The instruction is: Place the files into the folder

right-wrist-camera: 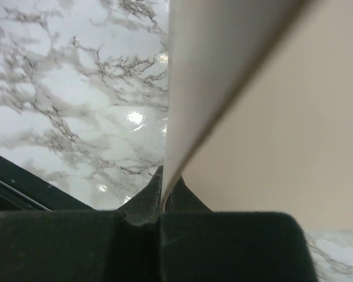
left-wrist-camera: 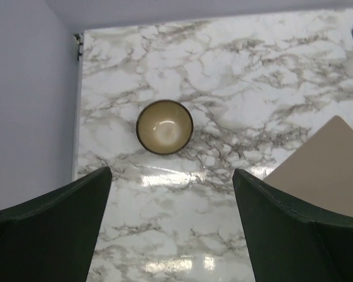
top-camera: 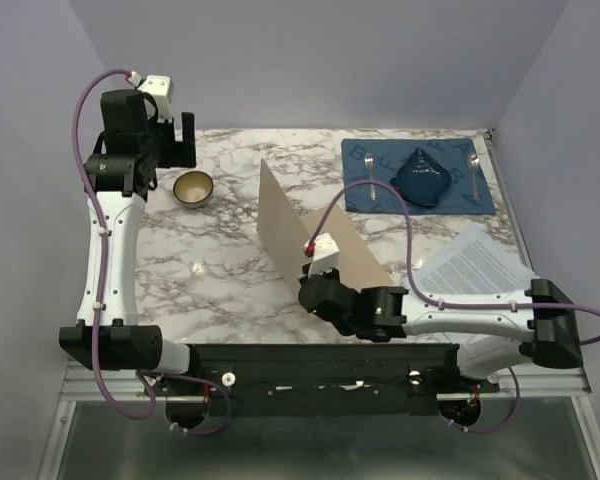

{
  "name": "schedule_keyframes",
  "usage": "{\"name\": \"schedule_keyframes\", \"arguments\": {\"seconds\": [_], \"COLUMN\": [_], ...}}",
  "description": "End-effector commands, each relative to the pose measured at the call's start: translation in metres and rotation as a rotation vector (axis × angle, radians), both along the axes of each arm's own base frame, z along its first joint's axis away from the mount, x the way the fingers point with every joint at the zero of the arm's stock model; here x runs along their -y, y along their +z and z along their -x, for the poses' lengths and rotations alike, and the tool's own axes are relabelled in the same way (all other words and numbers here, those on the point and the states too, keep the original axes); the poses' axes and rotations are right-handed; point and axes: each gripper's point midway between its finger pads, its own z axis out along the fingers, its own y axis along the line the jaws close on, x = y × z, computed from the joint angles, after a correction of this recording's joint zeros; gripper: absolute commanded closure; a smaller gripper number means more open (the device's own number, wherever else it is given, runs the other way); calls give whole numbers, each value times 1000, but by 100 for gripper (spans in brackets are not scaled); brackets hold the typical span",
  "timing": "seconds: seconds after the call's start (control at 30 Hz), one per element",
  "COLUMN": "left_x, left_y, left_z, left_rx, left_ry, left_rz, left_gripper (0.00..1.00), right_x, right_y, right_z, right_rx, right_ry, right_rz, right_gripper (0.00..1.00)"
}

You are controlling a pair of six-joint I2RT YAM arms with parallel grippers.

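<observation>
Folder is noted at table centre, with one leaf tilted up off the marble. Its near edge is pinched between the closed fingers of the right gripper. Files are seen lying at 4 o'clock, apart from the folder. Left gripper is held wide above the bowl at 10 o'clock.

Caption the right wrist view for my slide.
Right tool shut on the folder's raised leaf, marble table below.

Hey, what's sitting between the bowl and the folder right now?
Nothing: only bare marble table lies between the bowl and the folder. The top view shows it, and the left wrist view agrees.
</observation>
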Motion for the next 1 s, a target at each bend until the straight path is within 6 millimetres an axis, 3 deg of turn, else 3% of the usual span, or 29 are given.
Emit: {"name": "schedule_keyframes", "arguments": {"seconds": [0.0,0.07,0.1,0.17,0.2,0.27,0.47,0.57,0.6,0.7,0.87,0.97], "left_x": [0,-8,-10,-21,-25,-30,-45,-47,-46,-46,-46,-46], "left_y": [-90,-97,-108,-107,-108,-105,-103,-107,-107,-107,-111,-112], "left_z": [30,40,44,51,54,59,70,72,72,70,65,64], "left_rx": [-274,-292,-316,-305,-307,-303,-295,-304,-304,-303,-315,-317], "left_ry": [-70,-57,-51,-25,-19,-13,12,16,16,16,21,18], "left_rz": [61,72,73,70,70,72,70,76,79,92,109,109], "left_gripper": [1,1,1,1,1,1,1,1,1,1,1,1], "right_x": [12,-7,-15,-38,-46,-67,-96,-95,-92,-86,-73,-66], "right_y": [9,21,8,8,-6,-14,-70,-95,-101,-119,-138,-132], "right_z": [2,12,15,28,33,44,69,78,80,91,106,112], "right_rx": [232,270,276,278,280,256,138,87,69,-8,-94,-117], "right_ry": [-19,10,39,109,151,224,416,474,481,521,570,585], "right_rz": [400,423,496,509,564,574,674,728,746,754,755,708], "right_gripper": [99,99,99,99,99,99,85,66,54,37,35,34]}}
